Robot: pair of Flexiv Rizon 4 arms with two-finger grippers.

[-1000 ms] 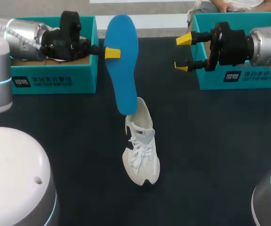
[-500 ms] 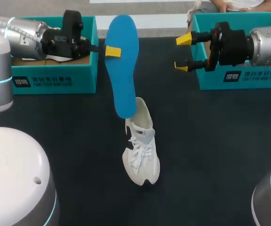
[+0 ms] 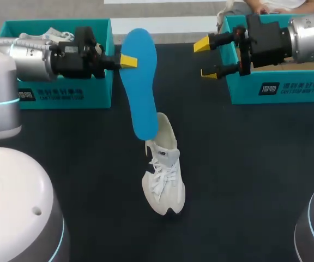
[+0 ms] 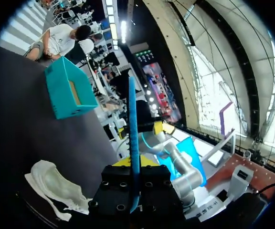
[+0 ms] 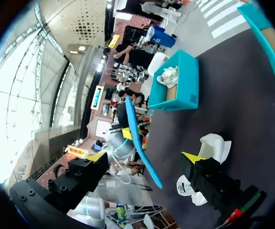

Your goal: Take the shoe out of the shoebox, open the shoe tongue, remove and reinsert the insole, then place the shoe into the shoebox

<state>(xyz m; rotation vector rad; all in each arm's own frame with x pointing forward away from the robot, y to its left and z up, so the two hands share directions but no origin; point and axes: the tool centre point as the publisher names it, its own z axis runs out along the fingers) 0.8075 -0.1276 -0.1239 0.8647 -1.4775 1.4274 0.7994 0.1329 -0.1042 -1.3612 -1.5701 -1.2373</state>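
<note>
Head view, left end effector point(image 3: 127, 61) pinching insole point(image 3: 140, 101) edge, tip near shoe point(image 3: 164, 177)

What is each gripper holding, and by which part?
Left gripper: the insole, pinched at its side edge near the upper end. Right gripper: nothing; it is open.

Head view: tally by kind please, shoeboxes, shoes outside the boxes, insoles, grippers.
Teal shoeboxes: 2
White shoe outside the boxes: 1
Blue insole: 1
Grippers: 2, left gripper and right gripper
Total: 6
</note>
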